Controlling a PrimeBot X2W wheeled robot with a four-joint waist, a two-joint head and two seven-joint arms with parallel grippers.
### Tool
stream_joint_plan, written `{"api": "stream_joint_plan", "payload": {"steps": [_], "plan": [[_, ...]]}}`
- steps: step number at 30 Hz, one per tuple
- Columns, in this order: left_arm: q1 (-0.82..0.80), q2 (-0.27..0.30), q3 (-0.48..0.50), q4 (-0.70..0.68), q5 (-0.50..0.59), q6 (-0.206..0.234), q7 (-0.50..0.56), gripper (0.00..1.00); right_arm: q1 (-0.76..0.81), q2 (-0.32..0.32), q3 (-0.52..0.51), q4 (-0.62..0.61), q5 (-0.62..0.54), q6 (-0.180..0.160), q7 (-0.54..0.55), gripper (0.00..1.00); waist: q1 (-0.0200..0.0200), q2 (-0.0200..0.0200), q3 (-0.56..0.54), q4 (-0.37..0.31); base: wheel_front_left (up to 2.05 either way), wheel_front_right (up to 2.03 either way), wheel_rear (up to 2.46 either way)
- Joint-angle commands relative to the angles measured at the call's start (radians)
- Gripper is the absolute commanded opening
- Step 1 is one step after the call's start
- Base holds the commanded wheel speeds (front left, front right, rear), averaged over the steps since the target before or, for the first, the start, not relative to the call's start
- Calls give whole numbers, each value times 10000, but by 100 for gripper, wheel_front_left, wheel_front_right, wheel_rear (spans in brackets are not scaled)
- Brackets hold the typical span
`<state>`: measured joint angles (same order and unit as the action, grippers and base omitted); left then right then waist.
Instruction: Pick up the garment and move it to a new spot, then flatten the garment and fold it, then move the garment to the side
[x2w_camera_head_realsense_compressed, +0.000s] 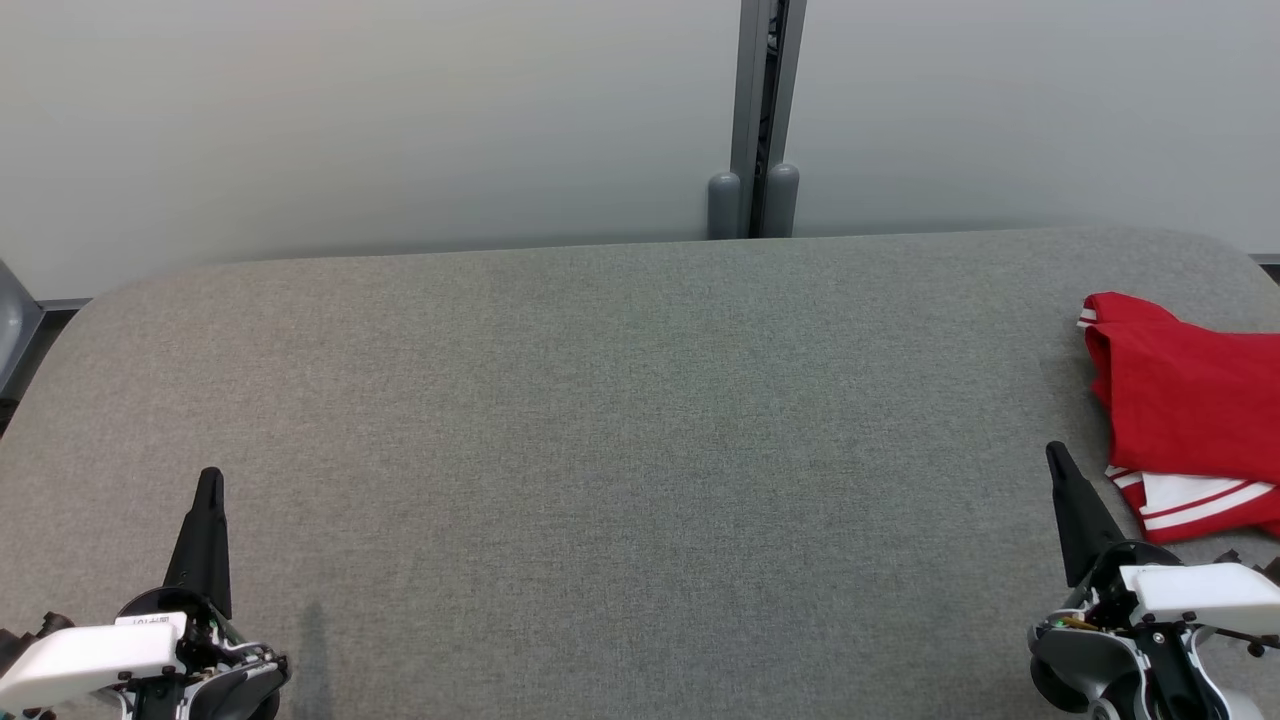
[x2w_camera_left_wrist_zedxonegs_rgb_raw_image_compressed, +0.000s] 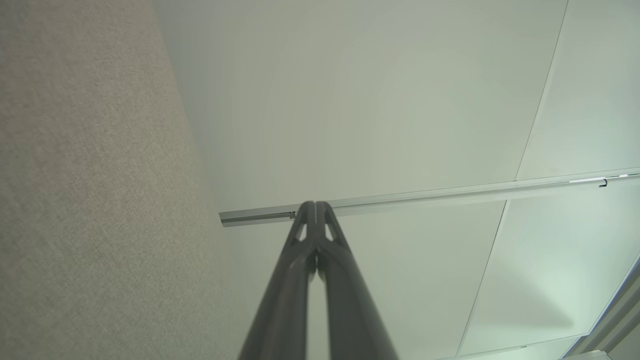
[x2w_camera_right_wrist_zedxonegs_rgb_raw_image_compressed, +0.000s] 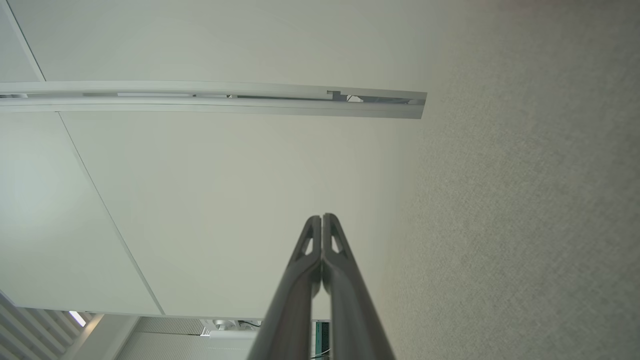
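The red garment (x2w_camera_head_realsense_compressed: 1190, 400) was seen lying folded at the right end of the grey table (x2w_camera_head_realsense_compressed: 600, 400), just beside the right gripper (x2w_camera_head_realsense_compressed: 1056, 456), which was pressed shut and empty, as was the left gripper (x2w_camera_head_realsense_compressed: 210, 478). So close to the edge, the cloth might be dragged off if it were pinched by a single layer.

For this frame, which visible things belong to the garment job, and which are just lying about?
Job:
red garment, lying far right on the grey table
left end effector and right end effector, both shut and empty

Just there:
grey post behind the table
pale wall panels
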<state>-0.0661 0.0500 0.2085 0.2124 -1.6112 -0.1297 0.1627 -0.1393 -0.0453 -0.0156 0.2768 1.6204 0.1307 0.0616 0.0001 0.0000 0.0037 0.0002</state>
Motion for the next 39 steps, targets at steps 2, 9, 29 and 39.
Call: {"api": "stream_joint_plan", "payload": {"steps": [2,9,29,39], "plan": [[-127,21,41,16,0,-34,11,0,-96,-99,13,23,34,0,43,0,-1,0,0,0,0,0,0],[-127,20,46,16,4,-35,15,0,-96,-98,13,23,33,0,45,0,-1,0,0,0,0,0,0],[-129,15,51,15,14,-34,23,0,-96,-96,8,24,30,-1,47,0,-1,0,0,0,0,0,0],[-129,13,54,15,17,-34,21,0,-96,-95,7,21,29,0,47,0,-1,0,0,0,0,0,0]]}}
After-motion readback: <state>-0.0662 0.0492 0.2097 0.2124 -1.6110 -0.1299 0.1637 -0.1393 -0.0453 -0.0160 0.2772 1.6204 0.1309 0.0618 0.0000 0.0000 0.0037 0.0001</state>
